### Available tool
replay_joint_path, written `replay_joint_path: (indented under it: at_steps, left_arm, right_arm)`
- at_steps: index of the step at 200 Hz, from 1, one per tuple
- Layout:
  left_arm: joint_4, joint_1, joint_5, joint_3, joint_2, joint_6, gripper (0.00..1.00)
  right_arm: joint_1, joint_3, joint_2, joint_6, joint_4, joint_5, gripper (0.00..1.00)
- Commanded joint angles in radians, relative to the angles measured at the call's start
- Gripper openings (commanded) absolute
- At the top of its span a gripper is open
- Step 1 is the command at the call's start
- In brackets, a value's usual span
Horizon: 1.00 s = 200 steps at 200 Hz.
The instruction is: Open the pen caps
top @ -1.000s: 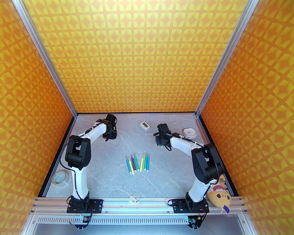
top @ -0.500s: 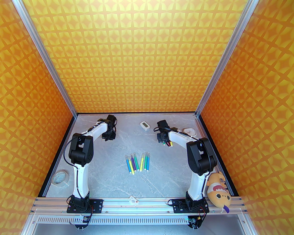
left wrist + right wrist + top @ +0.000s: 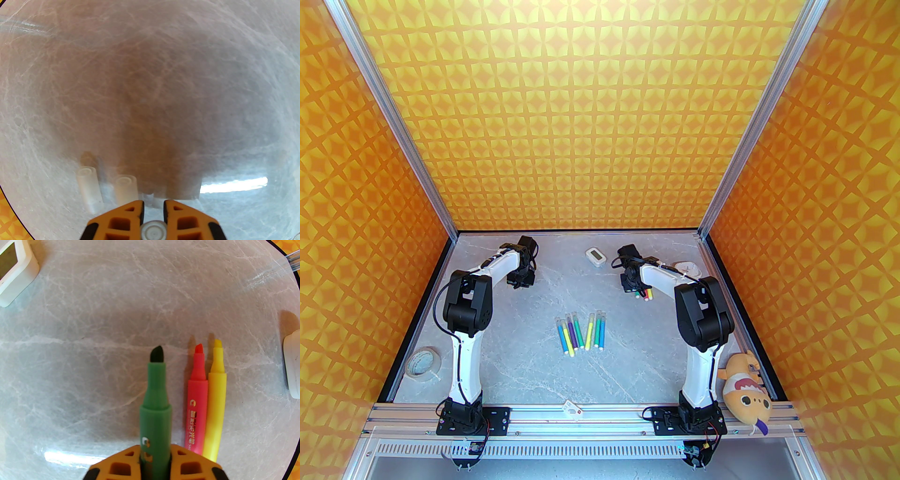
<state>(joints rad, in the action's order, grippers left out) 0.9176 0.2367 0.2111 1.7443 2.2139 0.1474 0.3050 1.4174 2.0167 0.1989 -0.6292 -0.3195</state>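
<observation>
- A pale pen cap (image 3: 153,232) sits pinched end-on between the nearly closed fingers of the left gripper (image 3: 153,203), low over the table (image 3: 164,82). Two loose caps (image 3: 90,185) lie just ahead of the fingertips, to their left.
- The right gripper (image 3: 155,452) is clamped on the barrel of an uncapped green pen (image 3: 155,392), dark tip pointing away from the wrist. An uncapped pink pen (image 3: 196,399) and yellow pen (image 3: 216,399) lie touching, just to its right.
- Risk: the round green barrel could roll on release, bumping its neighbours or dragging its bare tip across the pale surface.
- Risk: the light cap, let go from any height, may bounce or skitter and scatter the two ahead of it.
- A row of capped pens (image 3: 581,333) waits behind both grippers, toward the arm bases, so most of the job looks undone.
- Hard to read: the held cap presents just its round end, and its length is buried between the fingers. The green pen's rear is likewise swallowed by the grip. A white object (image 3: 291,364) right of the yellow pen is cut off by the frame edge and cannot be identified.
</observation>
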Motion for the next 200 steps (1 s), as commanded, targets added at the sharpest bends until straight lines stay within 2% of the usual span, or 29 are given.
replay_joint_path:
  at_steps: [1, 85, 133, 184, 200]
  left_arm:
    - [0.029, -0.010, 0.034, 0.026, 0.024, -0.020, 0.10]
    - [0.039, -0.014, 0.052, 0.018, 0.038, -0.028, 0.17]
    - [0.045, -0.014, 0.058, 0.016, 0.038, -0.030, 0.25]
    - [0.033, -0.014, 0.059, 0.005, 0.014, -0.031, 0.26]
    - [0.024, -0.014, 0.059, -0.006, -0.006, -0.029, 0.26]
  right_arm:
    - [-0.010, 0.032, 0.026, -0.019, -0.032, -0.042, 0.06]
    - [-0.017, 0.062, 0.052, -0.019, -0.053, -0.050, 0.13]
    - [-0.019, 0.072, 0.062, -0.015, -0.066, -0.056, 0.18]
    - [-0.021, 0.083, 0.073, -0.011, -0.078, -0.057, 0.19]
    - [-0.020, 0.088, 0.076, -0.010, -0.083, -0.059, 0.22]
